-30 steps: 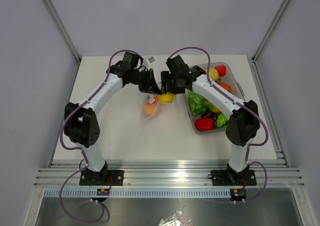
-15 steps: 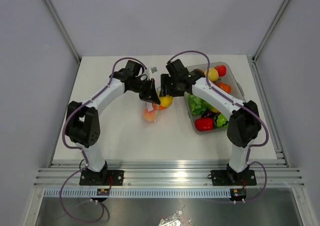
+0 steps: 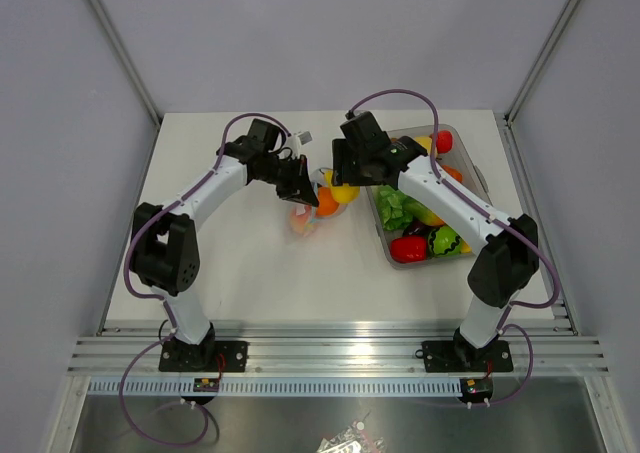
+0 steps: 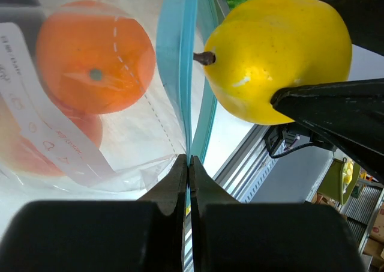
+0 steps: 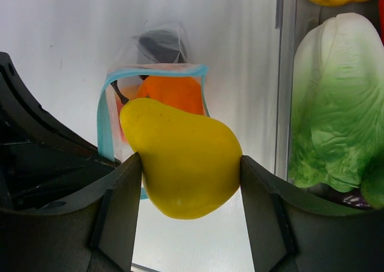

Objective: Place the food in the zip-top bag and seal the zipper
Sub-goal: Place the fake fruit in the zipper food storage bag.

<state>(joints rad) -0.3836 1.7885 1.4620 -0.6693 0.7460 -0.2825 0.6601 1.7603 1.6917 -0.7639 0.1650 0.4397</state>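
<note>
My right gripper (image 5: 191,164) is shut on a yellow toy pear (image 5: 183,164) and holds it right above the open mouth of the clear zip-top bag (image 5: 157,74). The light blue zipper strip (image 5: 105,119) rings that mouth. My left gripper (image 4: 188,164) is shut on the zipper strip (image 4: 177,62) at one side of the mouth. An orange (image 4: 93,62) and a peach-coloured fruit (image 4: 36,146) lie inside the bag. In the top view the pear (image 3: 344,193) sits between the left gripper (image 3: 306,191) and the right gripper (image 3: 345,178), above the bag (image 3: 305,218).
A rigid grey tray (image 3: 470,165) at the right holds green lettuce (image 3: 395,209), red, yellow and orange toy foods. The lettuce (image 5: 333,104) lies close to the right of the pear. White table surface (image 3: 220,263) lies to the left and in front.
The right gripper with the pear has shifted slightly right and back over the bag mouth. The left gripper has stayed on the bag edge and moved little.
</note>
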